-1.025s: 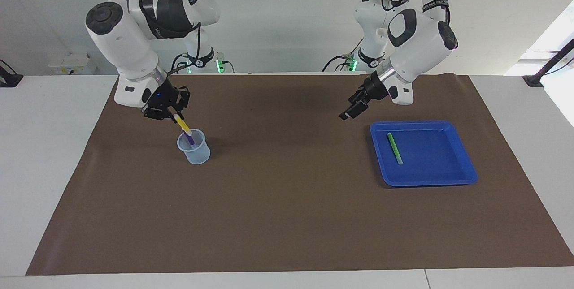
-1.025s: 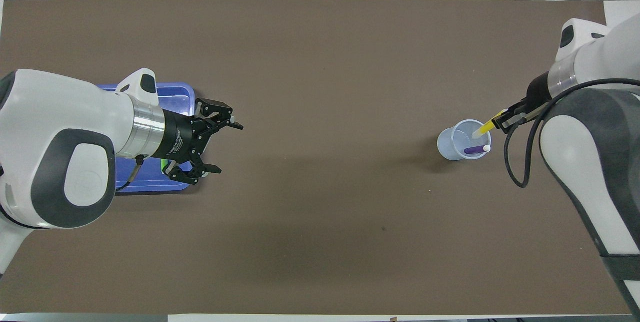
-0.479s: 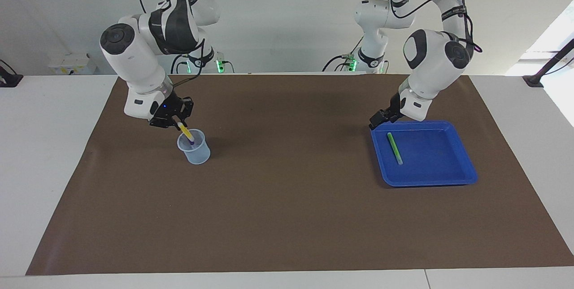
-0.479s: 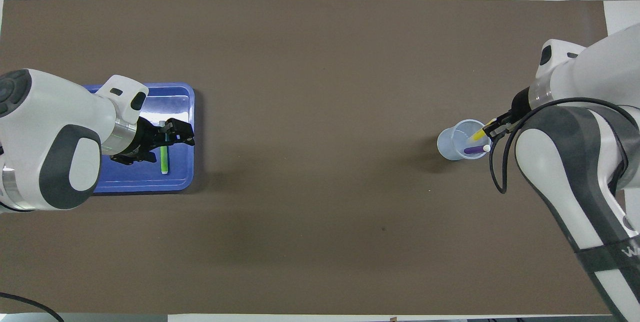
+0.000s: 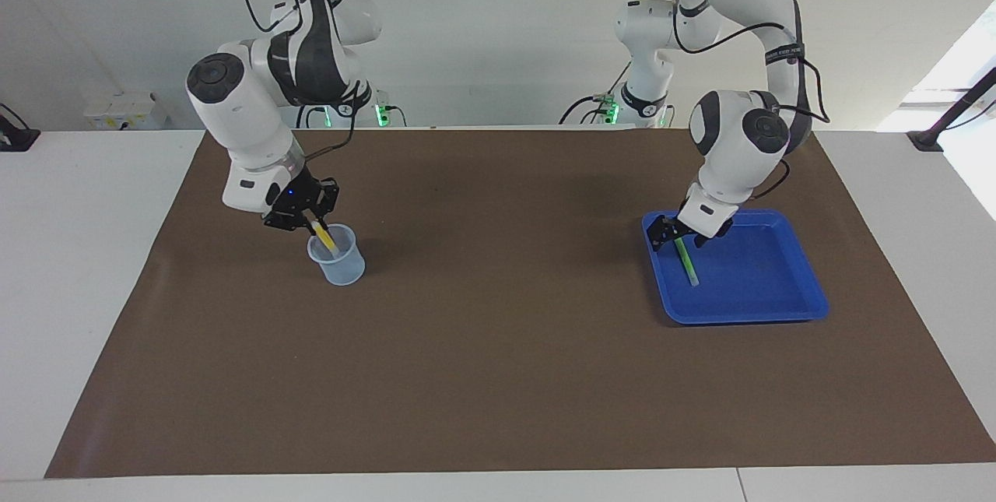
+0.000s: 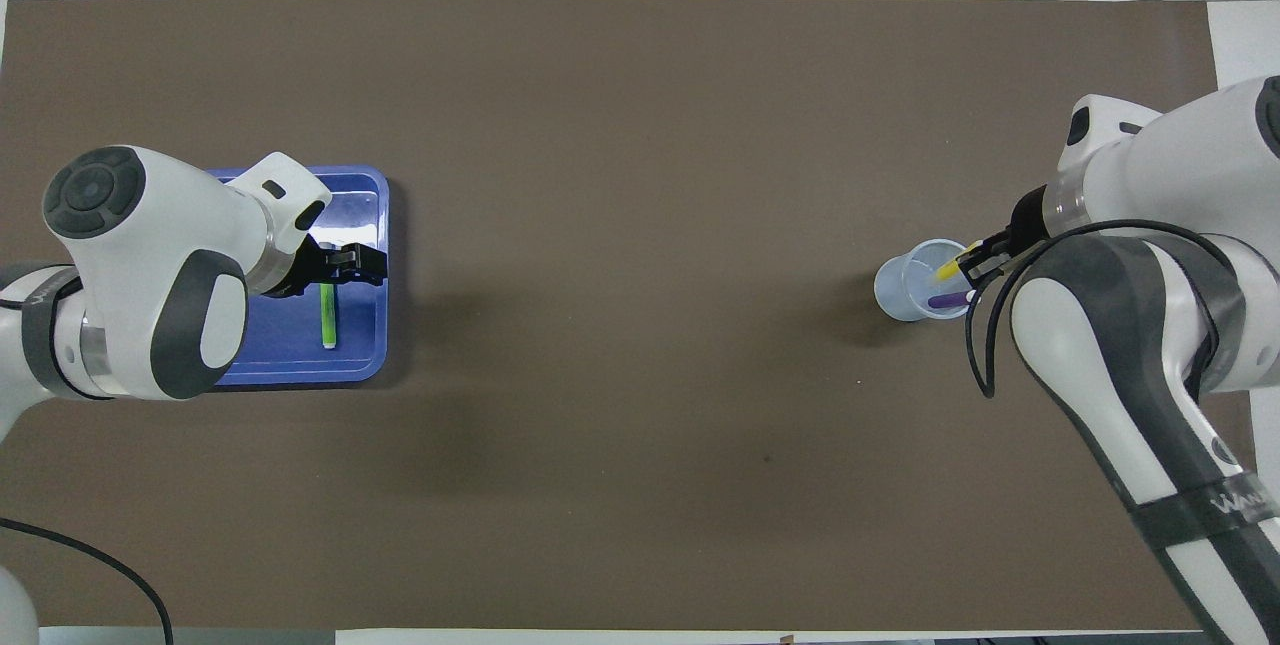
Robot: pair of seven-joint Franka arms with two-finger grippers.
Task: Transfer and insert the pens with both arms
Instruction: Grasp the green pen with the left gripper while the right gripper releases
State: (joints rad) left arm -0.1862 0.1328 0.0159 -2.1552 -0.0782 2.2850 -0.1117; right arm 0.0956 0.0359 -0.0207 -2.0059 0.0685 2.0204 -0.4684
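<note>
A brown mat (image 5: pixel 498 346) covers most of the white tabletop (image 5: pixel 85 268), and the things of the task sit at its two ends with a wide bare stretch of mat between them. Toward the right arm's end stands a clear plastic cup (image 5: pixel 338 261), upright, with the purple pen (image 6: pixel 948 301) already inside it and leaning against its wall. The right gripper (image 5: pixel 311 215) is just above the cup's rim on the robots' side, its fingers clamped together on the upper end of the yellow pen (image 5: pixel 324 237), which slants down so that its lower part is inside the cup beside the purple one. Toward the left arm's end lies a blue tray (image 5: pixel 766 296), flat on the mat, holding only the green pen (image 5: pixel 686 261); this pen lies lengthwise, nearer the tray's wall that faces the middle of the mat, its pale end pointing away from the robots. The left gripper (image 5: pixel 675 236) is low above the tray over the pen's middle, its fingers spread apart on either side of the pen, not yet pressed on it. The tray's raised wall (image 5: pixel 650 241) is close beside the gripper. The two arms' white bases with green lights (image 5: pixel 380 111) stand off the mat by the wall.
</note>
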